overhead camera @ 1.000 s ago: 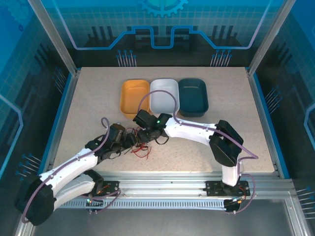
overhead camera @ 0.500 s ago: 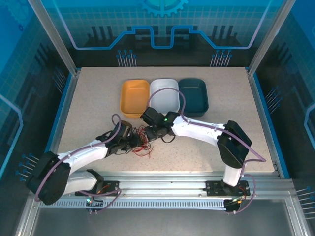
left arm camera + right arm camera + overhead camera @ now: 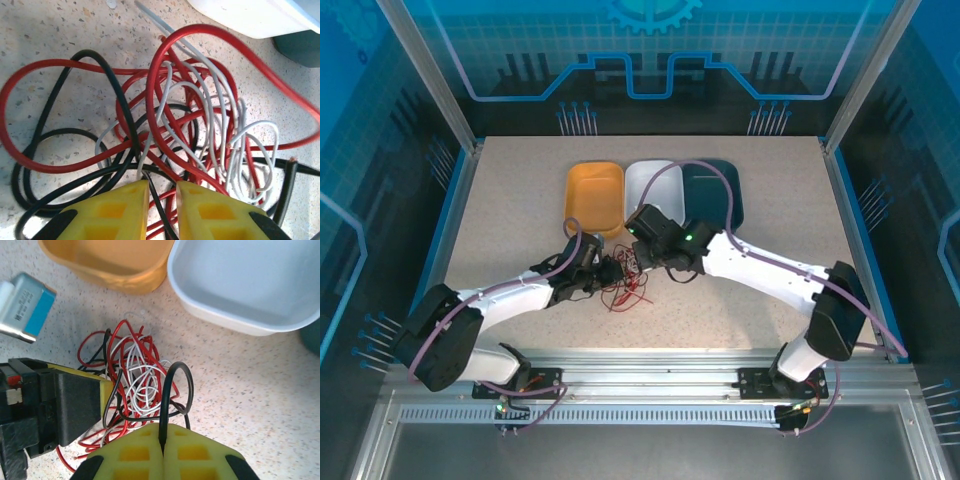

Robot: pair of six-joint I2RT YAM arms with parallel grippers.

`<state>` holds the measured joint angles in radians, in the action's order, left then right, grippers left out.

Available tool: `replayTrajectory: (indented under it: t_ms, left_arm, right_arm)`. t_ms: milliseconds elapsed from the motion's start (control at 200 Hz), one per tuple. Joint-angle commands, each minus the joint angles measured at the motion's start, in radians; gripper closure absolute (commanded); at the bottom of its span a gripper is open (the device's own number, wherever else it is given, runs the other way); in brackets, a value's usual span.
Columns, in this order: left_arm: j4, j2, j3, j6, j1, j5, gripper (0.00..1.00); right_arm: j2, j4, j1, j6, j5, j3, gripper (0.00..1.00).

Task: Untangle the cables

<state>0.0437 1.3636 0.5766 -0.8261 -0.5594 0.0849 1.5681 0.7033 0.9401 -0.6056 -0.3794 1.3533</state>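
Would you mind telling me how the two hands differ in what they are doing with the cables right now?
The right hand is shut on a black cable, which loops up from its fingers. The left hand has a narrow gap between its fingers, with strands of the cables running into it; whether it grips one is unclear. Both hands sit at the same tangle.

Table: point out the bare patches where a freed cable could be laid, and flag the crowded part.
Free: the table left of the orange tray, and the strip right of the dark teal tray. Crowded: the middle, where both pincers meet over the cables just before the white tray.
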Motion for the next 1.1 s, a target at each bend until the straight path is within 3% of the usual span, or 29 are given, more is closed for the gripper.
replayTrajectory:
  t_ms: [0, 350, 835, 1096]
  left_arm:
    - [0.018, 0.008, 0.008, -0.008, -0.008, 0.017, 0.78]
    - [0.047, 0.028, 0.012, -0.021, -0.008, 0.029, 0.66]
    - [0.030, -0.014, 0.003, -0.009, -0.007, 0.010, 0.64]
    - [0.016, -0.057, -0.002, -0.002, -0.007, 0.003, 0.62]
  right_arm:
    - [-0.059, 0.052, -0.012, 0.014, -0.076, 0.011, 1.00]
    - [-0.124, 0.076, -0.011, 0.048, -0.124, 0.048, 1.00]
    - [-0.172, 0.164, 0.040, 0.125, -0.251, 0.117, 1.00]
    - [-0.239, 0.133, 0.060, 0.180, -0.257, 0.105, 1.00]
